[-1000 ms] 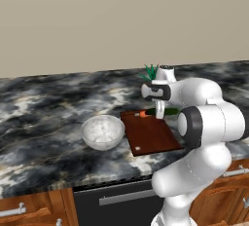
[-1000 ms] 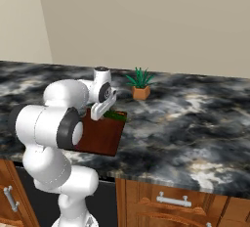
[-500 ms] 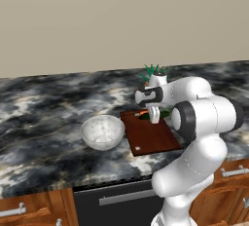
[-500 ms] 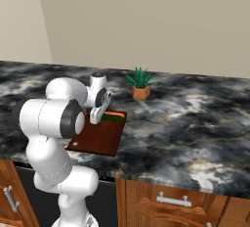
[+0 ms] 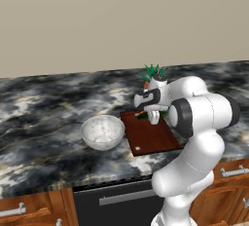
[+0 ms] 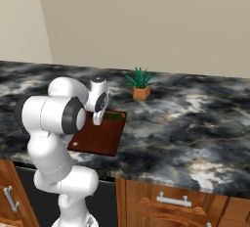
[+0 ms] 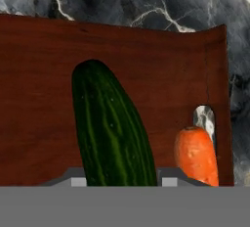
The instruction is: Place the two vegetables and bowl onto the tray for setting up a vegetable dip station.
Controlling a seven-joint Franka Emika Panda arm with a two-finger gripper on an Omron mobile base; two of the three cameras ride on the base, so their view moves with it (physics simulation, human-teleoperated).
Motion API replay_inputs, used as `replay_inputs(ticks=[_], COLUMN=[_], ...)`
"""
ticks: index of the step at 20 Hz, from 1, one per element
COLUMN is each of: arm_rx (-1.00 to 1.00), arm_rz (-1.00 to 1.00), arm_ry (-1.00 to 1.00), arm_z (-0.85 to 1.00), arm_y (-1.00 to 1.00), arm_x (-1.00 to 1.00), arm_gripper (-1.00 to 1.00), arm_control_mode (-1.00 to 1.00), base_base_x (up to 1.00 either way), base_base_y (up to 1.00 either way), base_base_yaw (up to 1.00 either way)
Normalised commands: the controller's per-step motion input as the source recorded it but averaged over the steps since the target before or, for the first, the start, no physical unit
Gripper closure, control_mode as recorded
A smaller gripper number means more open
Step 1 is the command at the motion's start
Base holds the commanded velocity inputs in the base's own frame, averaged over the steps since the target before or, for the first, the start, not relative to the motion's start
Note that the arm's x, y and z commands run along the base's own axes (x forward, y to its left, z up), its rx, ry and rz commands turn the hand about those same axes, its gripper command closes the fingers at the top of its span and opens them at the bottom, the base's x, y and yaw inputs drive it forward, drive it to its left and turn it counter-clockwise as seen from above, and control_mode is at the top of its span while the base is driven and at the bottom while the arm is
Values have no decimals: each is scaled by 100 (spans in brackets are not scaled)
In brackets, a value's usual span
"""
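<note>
The dark green cucumber [image 7: 112,128] lies crosswise on the reddish-brown tray [image 7: 44,99], and my gripper [image 7: 122,182] is shut on its near end, a fingertip against each side. The orange carrot [image 7: 197,155] rests beside it, next to the tray's slot handle. In the left base view the gripper [image 5: 151,119] is low over the far end of the tray [image 5: 151,140], with the cucumber [image 5: 142,115] poking out to its left. The glassy bowl [image 5: 102,131] stands on the counter just left of the tray. From the right, the gripper [image 6: 97,119] is at the tray's [image 6: 100,138] back edge, next to the cucumber [image 6: 114,116].
A spiky potted plant [image 5: 154,71] stands behind the tray, close to the hand; it is also in the right base view as the plant [image 6: 140,81]. Dark marbled counter [image 6: 195,118] stretches to the right. Wooden drawers [image 6: 171,201] run below the front edge.
The hand has dropped a little and shifted left toward the tray's far end. The jaws have narrowed slightly on the cucumber. Bowl and tray have not moved.
</note>
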Motion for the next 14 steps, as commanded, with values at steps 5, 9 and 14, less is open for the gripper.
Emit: replay_inputs(ticks=[5,9,14], arm_rx=[0,0,0], arm_rz=[3,4,6], arm_ry=[-11,-7,-1], arm_z=[-2,-7,-9], arm_y=[0,0,0], arm_x=[15,18,8], arm_gripper=[100,100,100], arm_control_mode=[-100,-100,-100], base_base_x=[0,0,0], base_base_y=[0,0,0], base_base_yaw=[0,0,0])
